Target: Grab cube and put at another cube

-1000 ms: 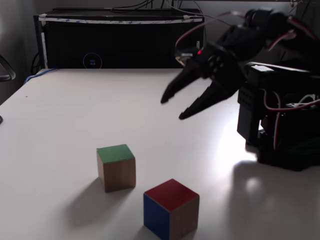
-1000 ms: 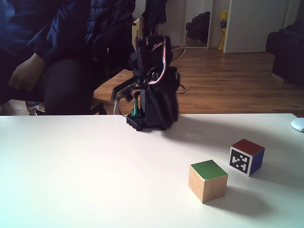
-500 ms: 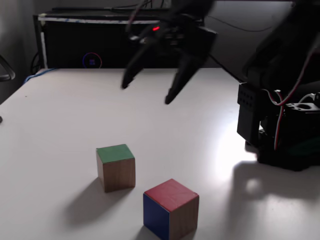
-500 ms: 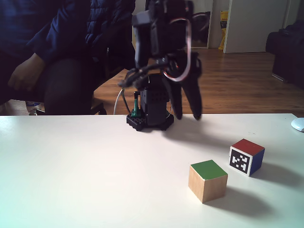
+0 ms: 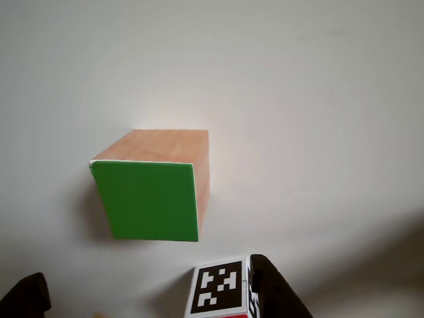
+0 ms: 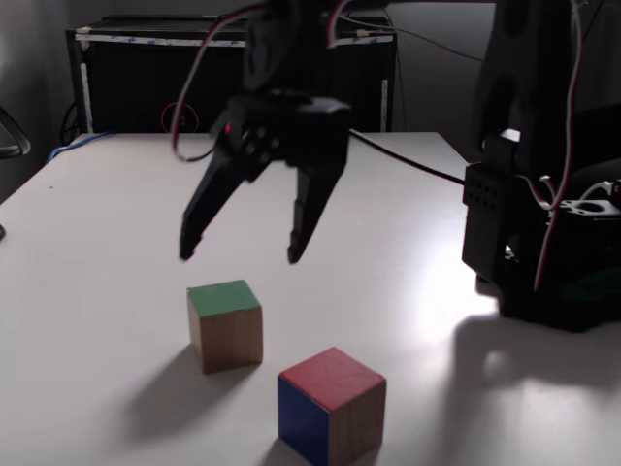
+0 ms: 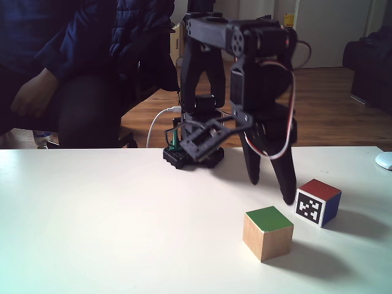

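white matte surface (image 7: pixel 92 233); wooden floor (image 7: pixel 318 104) beyond its far edge; white door (image 7: pixel 331 30) far right; dark sofa (image 7: pixel 370 67) at right edge; seated person (image 7: pixel 67 67) far left; black cabinet (image 6: pixel 146 83) behind the surface; daylight, soft shadows

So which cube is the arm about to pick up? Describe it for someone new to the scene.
On the white table, in front of the black arm base, two cubes sit apart, near each other. The target is the wooden cube below the open gripper. It has a green top, unlike the marker cube with its red top.
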